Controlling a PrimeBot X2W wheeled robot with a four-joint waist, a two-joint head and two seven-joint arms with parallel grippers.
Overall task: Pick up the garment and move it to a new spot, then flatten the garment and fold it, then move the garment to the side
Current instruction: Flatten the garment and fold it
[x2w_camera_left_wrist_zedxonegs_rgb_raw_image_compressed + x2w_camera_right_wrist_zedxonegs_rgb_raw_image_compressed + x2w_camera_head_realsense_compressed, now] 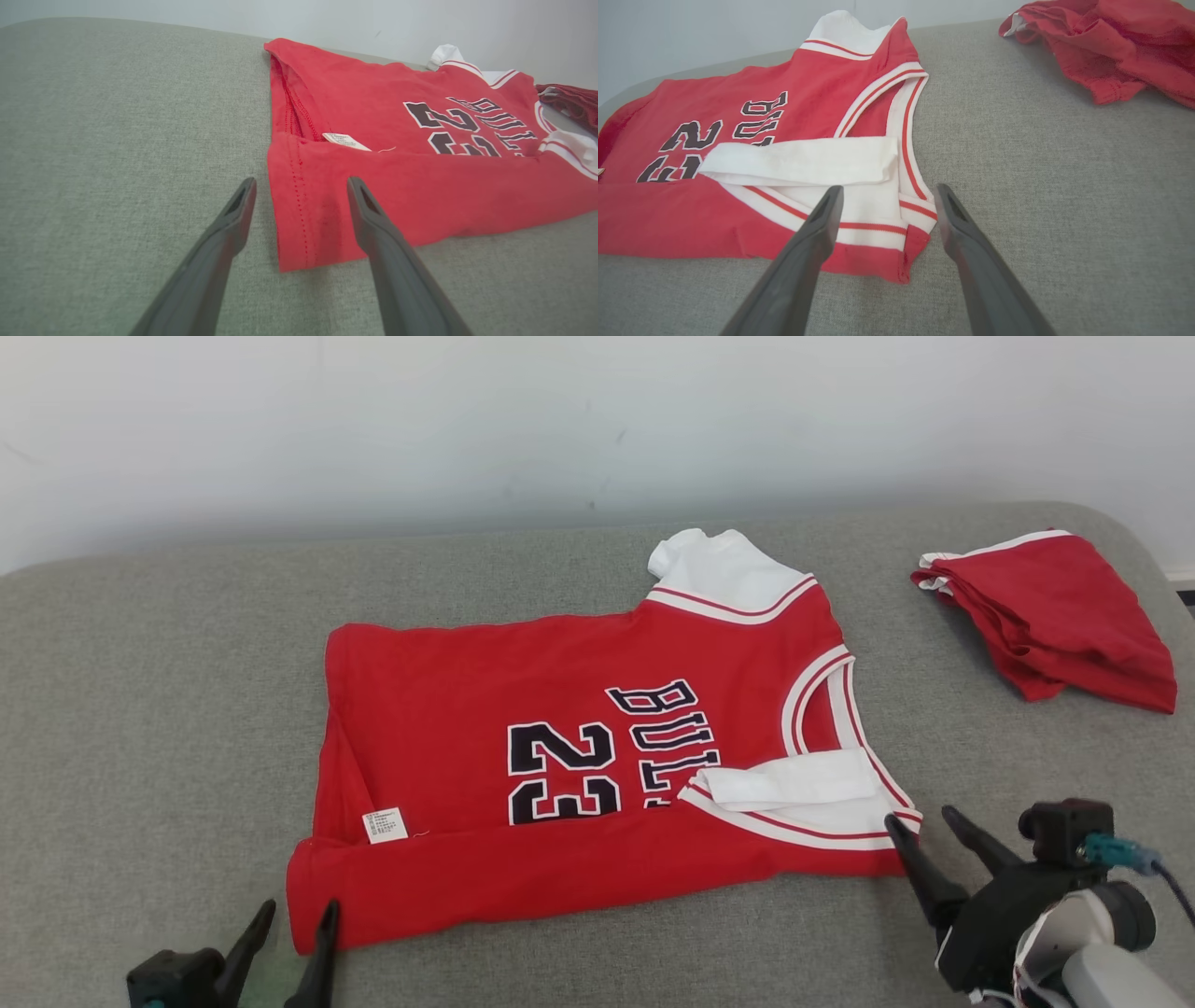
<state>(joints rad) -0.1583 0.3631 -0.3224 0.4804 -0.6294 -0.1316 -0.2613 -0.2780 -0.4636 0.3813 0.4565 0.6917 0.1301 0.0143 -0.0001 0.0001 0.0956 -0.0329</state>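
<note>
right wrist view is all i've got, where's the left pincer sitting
Observer: The left pincer is open at the jersey's near hem corner, with one finger over the cloth and the other over the grey cushion.
Operator: does the near edge fold run that far down
Observer: Yes, the folded-over strip reaches the hem, and a white care label shows just above it.
</note>
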